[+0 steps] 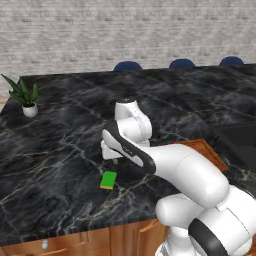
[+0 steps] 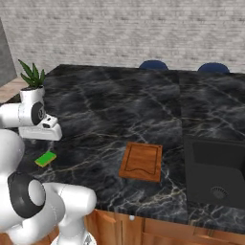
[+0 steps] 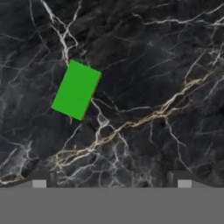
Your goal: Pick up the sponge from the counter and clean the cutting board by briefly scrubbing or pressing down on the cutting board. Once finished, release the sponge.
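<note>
Bystanders around the dark slab: plant, stools, sink, brick wall.

Small potted plant (image 1: 26,95) at ten o'clock in the left base view: spiky green leaves in a white pot, standing upright near the far left corner. Same plant (image 2: 32,75) at ten o'clock in the right base view, pot partly hidden. Three blue stool tops (image 1: 128,65) peeking over the far edge at twelve to one o'clock; two of them (image 2: 153,64) visible from the right side. Dark recessed sink (image 2: 215,172) at four o'clock in the right base view, round drain near its front. Pale grey brick wall (image 1: 125,30) across the whole top, twelve o'clock.
</note>
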Tool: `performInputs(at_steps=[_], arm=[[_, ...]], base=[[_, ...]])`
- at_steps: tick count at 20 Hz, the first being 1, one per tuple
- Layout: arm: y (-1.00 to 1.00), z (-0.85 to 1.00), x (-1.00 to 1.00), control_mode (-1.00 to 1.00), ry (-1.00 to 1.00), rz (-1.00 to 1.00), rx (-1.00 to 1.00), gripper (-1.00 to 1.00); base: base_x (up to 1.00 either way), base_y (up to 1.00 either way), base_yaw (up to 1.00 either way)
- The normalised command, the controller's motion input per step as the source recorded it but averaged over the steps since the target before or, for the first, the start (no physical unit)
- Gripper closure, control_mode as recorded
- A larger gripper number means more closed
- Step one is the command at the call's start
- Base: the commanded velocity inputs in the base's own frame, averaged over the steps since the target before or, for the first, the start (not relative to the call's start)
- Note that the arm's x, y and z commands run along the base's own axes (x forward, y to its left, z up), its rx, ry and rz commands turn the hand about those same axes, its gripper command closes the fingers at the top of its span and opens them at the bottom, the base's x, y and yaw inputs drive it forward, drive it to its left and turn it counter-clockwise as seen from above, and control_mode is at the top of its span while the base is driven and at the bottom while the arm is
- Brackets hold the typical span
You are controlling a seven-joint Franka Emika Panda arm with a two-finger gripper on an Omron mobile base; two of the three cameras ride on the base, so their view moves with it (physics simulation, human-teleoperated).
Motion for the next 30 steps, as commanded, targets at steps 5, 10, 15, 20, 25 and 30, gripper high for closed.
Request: performInputs(at_steps=[5,10,15,20,25,30], arm=[[0.30,-0.66,-0.03,-1.00,0.15,-0.06,-0.02,-1.00],[0.20,-0.44,0.40,-1.00,0.14,-0.20,-0.06,-1.00],[0.18,-0.26,0.39,-1.00,0.05,-0.22,-0.02,-1.00],[0.22,-0.22,0.24,-1.00,0.13,-0.18,-0.04,-1.00],[0.00,-0.28,0.02,-1.00,0.08,-0.09,-0.03,-1.00],[0.00,-0.18,0.01,-1.00,0.03,-0.06,-0.01,-1.00]], base=[[0.00,0.00,0.00],[0.00,0.00,0.00],[0.00,0.00,0.00],[0.00,0.00,0.00],[0.00,0.00,0.00],[0.00,0.00,0.00]])
